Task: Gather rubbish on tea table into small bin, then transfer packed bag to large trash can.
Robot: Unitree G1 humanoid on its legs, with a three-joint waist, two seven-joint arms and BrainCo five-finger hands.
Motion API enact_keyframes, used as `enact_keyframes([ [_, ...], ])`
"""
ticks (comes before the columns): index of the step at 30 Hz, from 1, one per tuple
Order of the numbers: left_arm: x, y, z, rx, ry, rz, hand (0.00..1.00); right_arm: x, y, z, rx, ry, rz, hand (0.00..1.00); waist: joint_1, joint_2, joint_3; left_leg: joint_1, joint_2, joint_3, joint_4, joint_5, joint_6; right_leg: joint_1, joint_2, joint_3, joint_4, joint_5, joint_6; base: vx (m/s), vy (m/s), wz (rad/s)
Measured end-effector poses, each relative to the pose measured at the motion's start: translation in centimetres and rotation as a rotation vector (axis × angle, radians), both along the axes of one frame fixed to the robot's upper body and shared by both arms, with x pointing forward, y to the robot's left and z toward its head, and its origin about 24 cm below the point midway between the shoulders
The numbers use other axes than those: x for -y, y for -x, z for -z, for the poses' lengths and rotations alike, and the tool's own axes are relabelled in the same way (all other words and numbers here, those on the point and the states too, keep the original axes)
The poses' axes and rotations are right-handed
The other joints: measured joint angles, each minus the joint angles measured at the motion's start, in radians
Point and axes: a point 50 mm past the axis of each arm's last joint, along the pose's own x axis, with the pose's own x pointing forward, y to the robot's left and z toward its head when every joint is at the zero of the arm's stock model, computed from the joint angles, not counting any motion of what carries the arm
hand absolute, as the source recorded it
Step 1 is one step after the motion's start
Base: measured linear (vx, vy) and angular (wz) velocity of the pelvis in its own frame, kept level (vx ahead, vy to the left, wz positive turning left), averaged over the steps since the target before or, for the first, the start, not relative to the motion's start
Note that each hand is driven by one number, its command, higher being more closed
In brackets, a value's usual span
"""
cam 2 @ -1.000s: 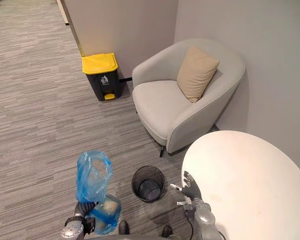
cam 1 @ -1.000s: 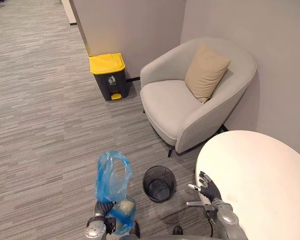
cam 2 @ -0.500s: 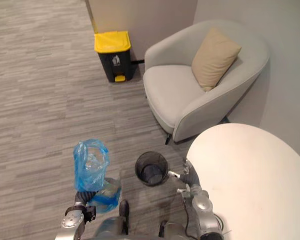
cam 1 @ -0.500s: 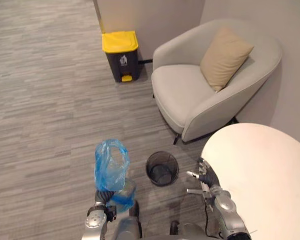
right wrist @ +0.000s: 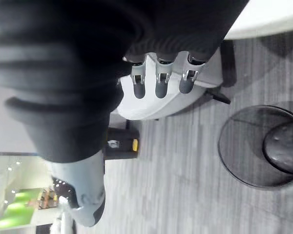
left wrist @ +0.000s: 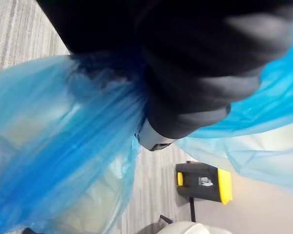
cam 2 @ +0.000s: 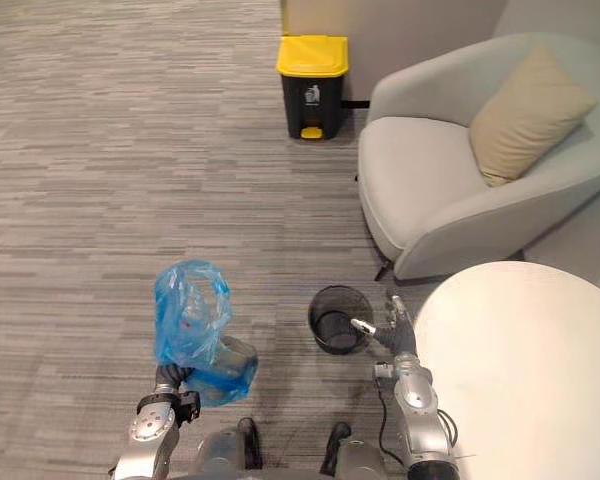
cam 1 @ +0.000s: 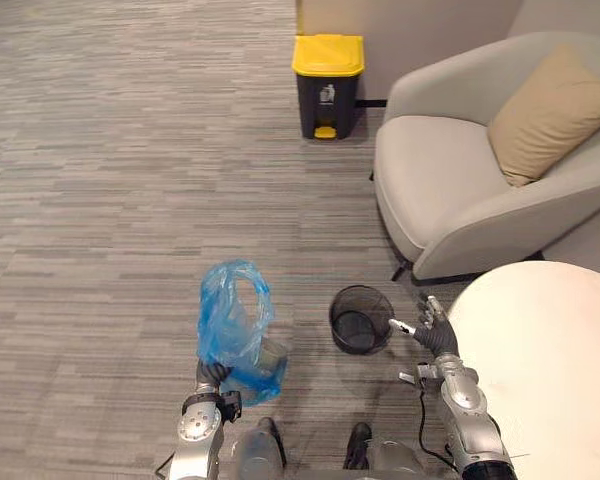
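The blue bag (cam 1: 235, 320), at the lower left of the frame, is held in the left hand (cam 1: 212, 376), fingers curled round its gathered neck. It looks thin, soft, slippery and light, so this neck seems the safest hold. The right hand (cam 1: 435, 335) hangs relaxed, fingers straight, beside the table (cam 1: 550, 380).

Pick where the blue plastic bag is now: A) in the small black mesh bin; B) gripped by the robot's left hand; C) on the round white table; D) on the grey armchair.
B: the left hand grips the blue plastic bag by its neck, held up beside the small black mesh bin.
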Motion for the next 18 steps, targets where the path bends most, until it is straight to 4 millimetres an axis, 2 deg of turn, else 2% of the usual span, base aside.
enact_keyframes([
  [3, -0.5, 0.8, 0.8, -0.051, -0.015, 0.002, 1.00, -0.2, 0.4, 1.2, -0.054, -0.009, 0.002, 0.00, 0.000, 0.000, -0.003, 0.047, -0.045, 0.000, -0.082, 0.043, 0.014, 0.055, -0.006, 0.000, -0.097, 0.061, 0.024, -0.02, 0.130, 0.13],
  [6, -1.1, 1.2, 1.3, -0.080, -0.036, 0.005, 1.00, 0.2, 0.7, 1.7, -0.081, -0.003, 0.016, 0.00, -0.003, -0.001, -0.004, 0.075, -0.070, -0.001, -0.131, 0.069, 0.023, 0.081, -0.011, 0.000, -0.144, 0.096, 0.033, -0.03, 0.103, 0.00],
  [10, -1.4, 1.6, 1.7, -0.106, -0.045, 0.007, 1.00, 0.8, 1.2, 2.5, -0.129, -0.008, 0.052, 0.00, -0.003, -0.004, -0.006, 0.078, -0.084, -0.021, -0.162, 0.090, 0.037, 0.083, -0.009, -0.010, -0.158, 0.110, 0.028, -0.05, 0.040, 0.08],
  [13, -1.7, 2.1, 1.9, -0.124, -0.051, 0.003, 1.00, 0.8, 1.6, 3.2, -0.166, -0.013, 0.055, 0.00, -0.004, -0.010, -0.009, 0.080, -0.085, -0.044, -0.202, 0.116, 0.042, 0.082, -0.001, -0.031, -0.168, 0.118, 0.025, -0.05, -0.003, 0.16],
  [18, -2.1, 2.3, 1.9, -0.126, -0.055, -0.013, 1.00, 0.7, 1.8, 3.5, -0.188, -0.018, 0.064, 0.00, 0.001, -0.023, -0.008, 0.058, -0.089, -0.081, -0.208, 0.121, 0.050, 0.075, -0.004, -0.063, -0.166, 0.112, 0.033, -0.05, 0.013, 0.20],
])
